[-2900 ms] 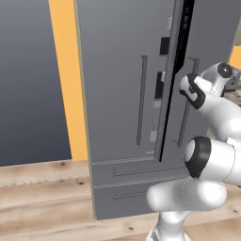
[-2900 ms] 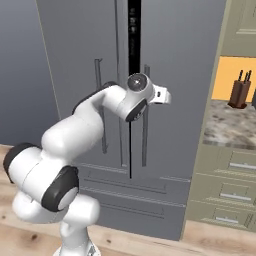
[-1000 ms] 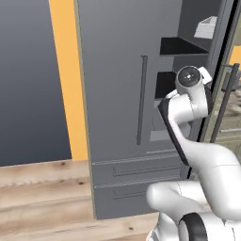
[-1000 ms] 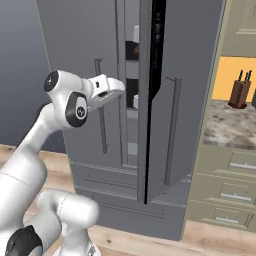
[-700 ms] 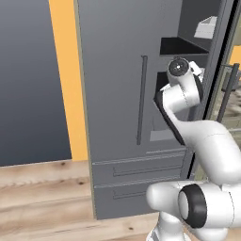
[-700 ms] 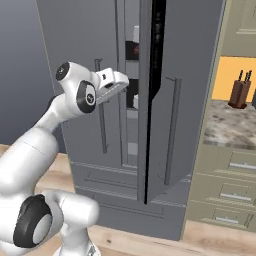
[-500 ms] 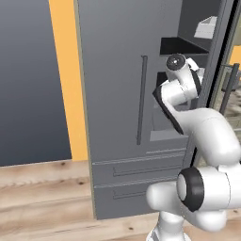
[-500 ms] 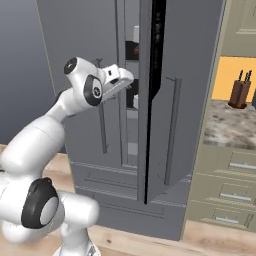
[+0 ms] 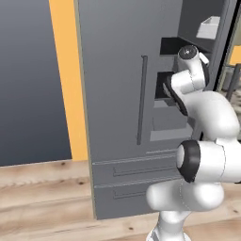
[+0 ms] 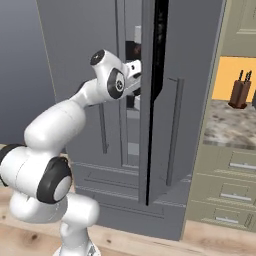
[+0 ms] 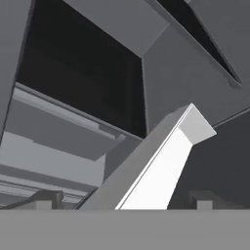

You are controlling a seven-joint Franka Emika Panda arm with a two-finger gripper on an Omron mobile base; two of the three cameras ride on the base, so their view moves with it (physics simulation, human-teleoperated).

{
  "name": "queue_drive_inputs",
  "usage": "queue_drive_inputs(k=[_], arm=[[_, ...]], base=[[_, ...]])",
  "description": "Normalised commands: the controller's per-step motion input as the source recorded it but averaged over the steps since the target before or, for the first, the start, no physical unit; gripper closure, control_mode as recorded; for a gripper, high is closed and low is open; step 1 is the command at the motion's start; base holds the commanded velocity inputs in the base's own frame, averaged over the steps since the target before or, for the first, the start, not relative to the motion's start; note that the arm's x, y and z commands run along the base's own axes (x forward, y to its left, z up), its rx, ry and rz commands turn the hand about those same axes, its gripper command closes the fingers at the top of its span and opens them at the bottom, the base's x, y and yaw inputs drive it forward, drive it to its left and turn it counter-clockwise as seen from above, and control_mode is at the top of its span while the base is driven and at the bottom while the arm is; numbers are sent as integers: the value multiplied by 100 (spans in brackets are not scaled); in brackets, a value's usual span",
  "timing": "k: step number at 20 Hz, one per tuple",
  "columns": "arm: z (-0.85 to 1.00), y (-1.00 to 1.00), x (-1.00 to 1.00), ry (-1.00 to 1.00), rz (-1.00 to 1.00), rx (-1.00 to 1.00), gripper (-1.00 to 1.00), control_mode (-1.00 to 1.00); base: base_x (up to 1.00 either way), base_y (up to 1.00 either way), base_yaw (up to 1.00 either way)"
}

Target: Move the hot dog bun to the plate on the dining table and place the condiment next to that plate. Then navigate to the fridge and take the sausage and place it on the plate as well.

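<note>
The robot stands in front of the grey fridge (image 9: 127, 94), whose right door (image 10: 170, 100) hangs partly open, its dark edge turned toward me. The white arm (image 10: 65, 125) bends up from the base and reaches into the gap between the two doors, with the hand at about the height of the middle shelves.

The gripper (image 11: 122, 200) is released: in the hand view its two fingertips (image 11: 46, 199) stand wide apart at the bottom, with nothing between them. Just beyond them a long pale bar (image 11: 161, 161) slants up to the right, a shelf edge or door part by the look of it, and behind it lie dark compartments and a grey shelf (image 11: 58, 122) on the left.

The sausage I cannot make out anywhere in the fridge. A small white bin (image 9: 209, 27) sits on the inside of the right door, far right in the left base view. To the right of the fridge is a stone counter (image 10: 230, 125) with a knife block (image 10: 241, 90) against an orange wall. The floor (image 9: 42, 197) is light wood.
</note>
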Motion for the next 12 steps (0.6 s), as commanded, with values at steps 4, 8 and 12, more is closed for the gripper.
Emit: queue_drive_inputs(k=[4, 8, 12], arm=[[14, -92, -17, -2, -4, 4, -100, -100], [25, -100, -15, -2, -6, 6, -100, -100], [17, -100, 0, -1, -2, 9, -100, -100]], base=[[0, 0, 0], [0, 0, 0], [0, 0, 0]])
